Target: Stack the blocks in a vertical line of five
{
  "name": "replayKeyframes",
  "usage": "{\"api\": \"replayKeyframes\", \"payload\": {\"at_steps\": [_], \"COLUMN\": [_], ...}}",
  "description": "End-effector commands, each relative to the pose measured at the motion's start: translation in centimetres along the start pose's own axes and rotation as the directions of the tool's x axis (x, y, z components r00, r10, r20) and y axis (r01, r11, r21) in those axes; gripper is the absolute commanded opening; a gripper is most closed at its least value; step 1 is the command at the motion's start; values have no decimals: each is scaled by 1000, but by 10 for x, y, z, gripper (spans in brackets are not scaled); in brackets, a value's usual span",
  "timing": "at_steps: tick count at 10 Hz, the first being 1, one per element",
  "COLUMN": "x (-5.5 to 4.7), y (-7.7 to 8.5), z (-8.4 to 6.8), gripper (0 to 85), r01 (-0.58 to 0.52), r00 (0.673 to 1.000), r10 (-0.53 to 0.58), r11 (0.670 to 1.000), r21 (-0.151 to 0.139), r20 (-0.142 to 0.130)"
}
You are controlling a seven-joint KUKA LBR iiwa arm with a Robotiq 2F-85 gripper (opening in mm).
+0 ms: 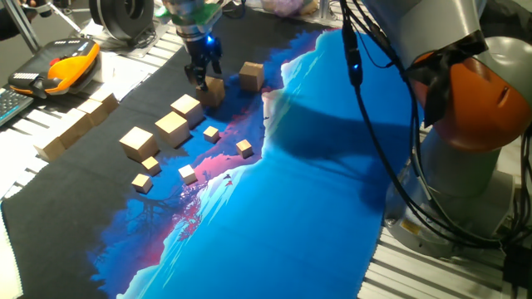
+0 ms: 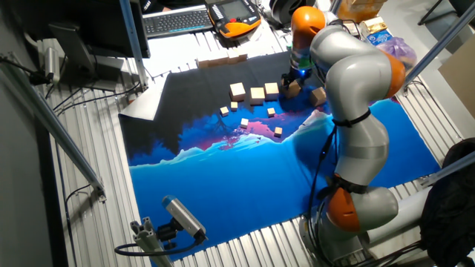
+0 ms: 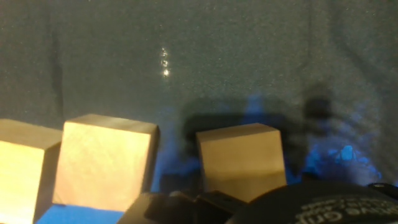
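- KUKA arm (image 2: pixel 356 96): reaches to the mat's far edge.
- Printed mat (image 1: pixel 316 191): black and blue.
- Gripper (image 1: pixel 202 79): low over one cube; whether the fingers are apart or clamped cannot be told.
- Five wooden cubes: none stacked. Block at the gripper (image 1: pixel 213 90); lone block (image 1: pixel 251 75) at its 3 o'clock; row of three (image 1: pixel 172 127) toward 7 o'clock.
- Handling: centre the jaws square on opposite faces before closing.
- Tiny cubes (image 1: pixel 243 148): leave.

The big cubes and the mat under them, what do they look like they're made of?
The big cubes look like plain unpainted wood: pale tan, matte, with sharp edges. Grain is too fine to make out, so the kind of wood is open. The mat looks like printed fabric or a soft pad: the hand view shows a fine speckled weave, and its blue, pink and black picture has little shine.
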State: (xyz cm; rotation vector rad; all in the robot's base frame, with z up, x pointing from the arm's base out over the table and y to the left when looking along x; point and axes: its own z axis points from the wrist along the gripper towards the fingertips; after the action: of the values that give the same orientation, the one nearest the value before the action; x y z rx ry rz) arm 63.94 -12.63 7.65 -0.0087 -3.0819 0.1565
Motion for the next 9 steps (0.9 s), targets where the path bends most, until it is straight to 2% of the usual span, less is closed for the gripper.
{"api": "replayKeyframes", "payload": {"at_steps": [1,4,5,7,8,9], "x": [0,-4,-5,-5,-5,-5], "y": [1,1,0,-3,-4,-5], "z": [0,11,18,22,22,23], "gripper": [850,850,680,680,340,170], "r01": [-2,5,17,62,100,151], "r00": [1000,1000,1000,998,995,988], "r10": [2,-5,-17,-62,-100,-150], "r11": [1000,1000,1000,998,995,989], "r21": [3,3,-1,-3,-3,-9], "r20": [0,11,17,20,17,20]}}
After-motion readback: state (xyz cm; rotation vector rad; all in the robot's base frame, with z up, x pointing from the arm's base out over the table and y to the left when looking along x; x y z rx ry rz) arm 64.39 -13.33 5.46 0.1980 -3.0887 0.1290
